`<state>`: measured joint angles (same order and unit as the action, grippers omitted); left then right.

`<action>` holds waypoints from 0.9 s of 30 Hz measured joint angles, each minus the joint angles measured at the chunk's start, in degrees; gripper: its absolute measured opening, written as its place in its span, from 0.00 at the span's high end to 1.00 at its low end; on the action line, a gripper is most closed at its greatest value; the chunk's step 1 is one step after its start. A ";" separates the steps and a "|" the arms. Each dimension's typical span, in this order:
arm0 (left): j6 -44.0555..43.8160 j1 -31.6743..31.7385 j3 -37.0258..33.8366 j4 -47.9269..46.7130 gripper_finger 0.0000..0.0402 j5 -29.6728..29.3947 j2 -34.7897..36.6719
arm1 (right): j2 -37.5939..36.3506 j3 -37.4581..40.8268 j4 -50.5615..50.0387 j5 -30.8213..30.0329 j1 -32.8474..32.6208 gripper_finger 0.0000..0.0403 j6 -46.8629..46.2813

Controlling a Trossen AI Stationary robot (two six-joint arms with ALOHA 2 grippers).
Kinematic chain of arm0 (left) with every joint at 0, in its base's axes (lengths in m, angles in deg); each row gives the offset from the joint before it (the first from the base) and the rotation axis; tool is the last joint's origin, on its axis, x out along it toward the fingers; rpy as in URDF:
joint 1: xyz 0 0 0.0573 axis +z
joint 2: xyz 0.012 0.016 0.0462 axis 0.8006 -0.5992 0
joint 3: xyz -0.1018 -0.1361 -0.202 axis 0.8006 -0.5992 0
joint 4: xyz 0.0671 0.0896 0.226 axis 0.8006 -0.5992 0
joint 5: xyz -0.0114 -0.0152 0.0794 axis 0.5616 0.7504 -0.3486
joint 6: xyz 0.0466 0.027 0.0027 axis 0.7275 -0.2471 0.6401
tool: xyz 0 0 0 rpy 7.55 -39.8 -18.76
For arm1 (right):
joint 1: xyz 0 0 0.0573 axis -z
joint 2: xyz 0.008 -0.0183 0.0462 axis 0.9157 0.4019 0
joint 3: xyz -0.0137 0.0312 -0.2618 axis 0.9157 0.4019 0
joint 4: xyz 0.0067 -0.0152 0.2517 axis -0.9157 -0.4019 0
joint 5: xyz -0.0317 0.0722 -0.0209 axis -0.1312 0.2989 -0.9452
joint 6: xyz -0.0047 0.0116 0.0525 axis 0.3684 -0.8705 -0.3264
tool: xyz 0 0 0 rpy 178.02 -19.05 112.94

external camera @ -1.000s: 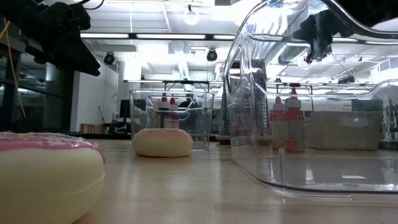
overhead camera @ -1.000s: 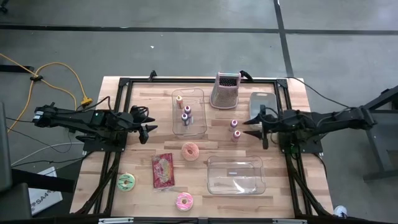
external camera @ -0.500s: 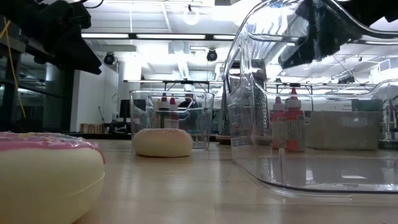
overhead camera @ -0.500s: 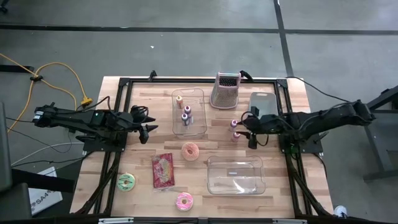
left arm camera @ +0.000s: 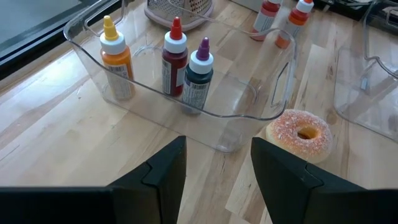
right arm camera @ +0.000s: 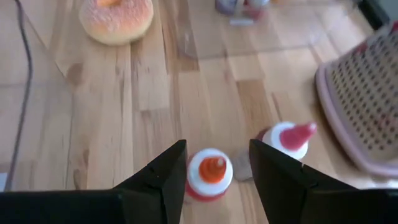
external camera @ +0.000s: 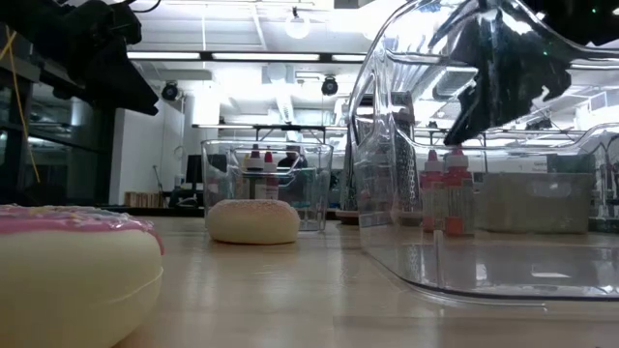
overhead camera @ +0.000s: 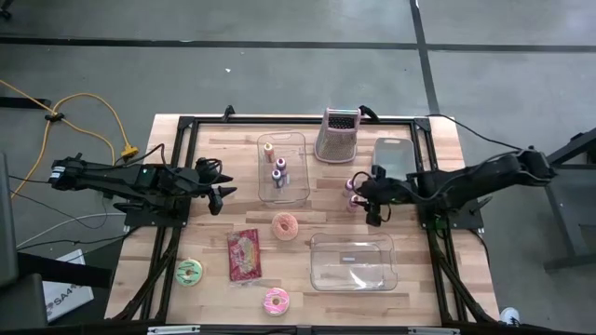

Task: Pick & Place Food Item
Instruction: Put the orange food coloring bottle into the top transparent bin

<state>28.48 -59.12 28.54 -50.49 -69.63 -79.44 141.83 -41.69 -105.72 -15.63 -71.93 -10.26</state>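
Reaching farther in, the right pincer [overhead camera: 364, 201] now hovers over two bottles [right arm camera: 211, 176].

Right gripper [overhead camera: 371, 207] over table centre, fingers apart. Left gripper [overhead camera: 222, 197] waits at left, fingers apart.

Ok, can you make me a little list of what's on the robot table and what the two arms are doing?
left gripper: jaws open, waiting at the table's left side
right gripper: jaws open, above the orange-capped bottle
sugared donut: mid-table, loose
bottle bin: holds three bottles
empty bin: near the front edge
grater: back edge
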 joint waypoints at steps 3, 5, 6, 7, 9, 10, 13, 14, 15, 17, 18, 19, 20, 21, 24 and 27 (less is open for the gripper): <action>-0.01 0.00 0.00 0.00 0.57 0.00 0.01 | 1.11 0.00 -1.34 0.04 0.00 0.60 -1.28; 0.00 0.00 0.00 0.00 0.57 -0.02 0.00 | 1.65 0.00 -1.81 0.06 0.00 0.60 -1.93; -0.02 -0.01 0.00 -0.01 0.57 0.00 0.00 | 2.05 0.00 -1.98 0.06 0.00 0.60 -2.39; -0.02 -0.01 0.00 0.04 0.57 -0.01 0.00 | 2.41 0.00 -2.03 0.06 0.00 0.60 -2.75; -0.01 0.00 0.00 -0.02 0.57 -0.01 0.01 | 3.16 0.00 -2.17 0.36 0.00 0.60 -2.93; -0.02 0.00 0.00 0.03 0.57 -0.01 0.01 | 3.48 0.00 -2.13 0.44 -0.01 0.60 -2.93; -0.02 0.00 0.00 0.00 0.57 0.00 0.00 | 4.49 0.00 -2.00 0.44 0.00 0.60 -2.93; 0.00 0.00 0.00 0.02 0.57 -0.02 0.00 | 4.84 0.00 -1.86 0.46 0.00 0.60 -2.93; -0.01 -0.01 0.00 0.01 0.57 -0.01 0.00 | 4.97 0.00 -1.58 0.48 0.00 0.60 -2.93; -0.01 -0.01 0.00 0.00 0.57 0.00 0.01 | 4.99 0.00 -1.42 0.48 0.00 0.60 -2.96; -0.01 -0.01 0.00 0.01 0.57 -0.02 0.01 | 4.99 0.00 -1.37 0.44 0.00 0.60 -3.15; -0.02 0.00 0.00 0.02 0.57 -0.01 0.00 | 4.99 0.00 -1.30 0.35 0.00 0.60 -3.38; 0.00 -0.02 0.00 0.00 0.57 0.00 0.00 | 4.99 0.00 -1.30 0.35 0.00 0.60 -3.73; -0.01 0.00 0.00 0.00 0.57 -0.01 0.00 | 4.99 0.00 -1.30 0.35 0.00 0.60 -3.92; 0.00 -0.02 0.00 0.00 0.57 0.00 0.02 | 4.99 0.00 -1.34 0.35 0.00 0.60 -4.18; -0.02 -0.02 0.00 0.00 0.57 -0.02 0.00 | 4.99 0.00 -1.34 0.35 0.00 0.60 -4.20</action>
<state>28.47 -59.14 28.54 -50.49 -69.64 -79.44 146.82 -41.69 -107.06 -15.29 -71.93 -14.45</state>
